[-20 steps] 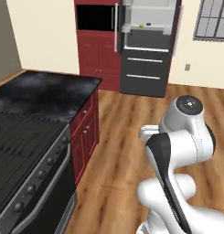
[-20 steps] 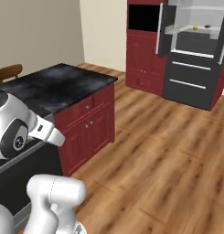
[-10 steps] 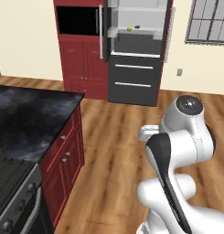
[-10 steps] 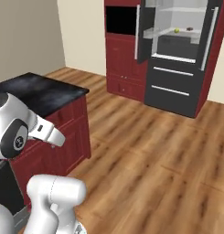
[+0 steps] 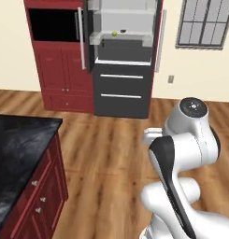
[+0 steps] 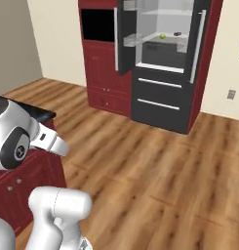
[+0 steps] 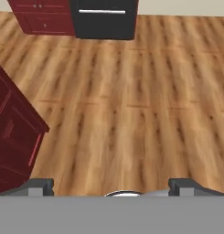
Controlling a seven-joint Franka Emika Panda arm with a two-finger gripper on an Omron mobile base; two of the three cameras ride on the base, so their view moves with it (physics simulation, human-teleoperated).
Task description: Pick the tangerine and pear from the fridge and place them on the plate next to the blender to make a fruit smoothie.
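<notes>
The fridge stands open ahead across the wooden floor, its two upper doors swung wide and two dark drawers below. On a pale shelf inside rests the pear, a small yellow-green ball, also seen from the right in the fridge. A small dark boxy item lies just right of it. My gripper hangs open over bare floor, far short of the fridge, whose bottom drawer is at the top of the hand view. The tangerine, plate and blender are out of view.
A black microwave sits in red cabinets left of the fridge. A dark-topped red island is close on my left, its corner beside the hand. A window is on the far wall, right of the fridge. Open wooden floor lies between.
The whole scene has shifted: the base has driven and turned toward the fridge, which is now larger and centred. The stove and most of the island have slid out to the left.
</notes>
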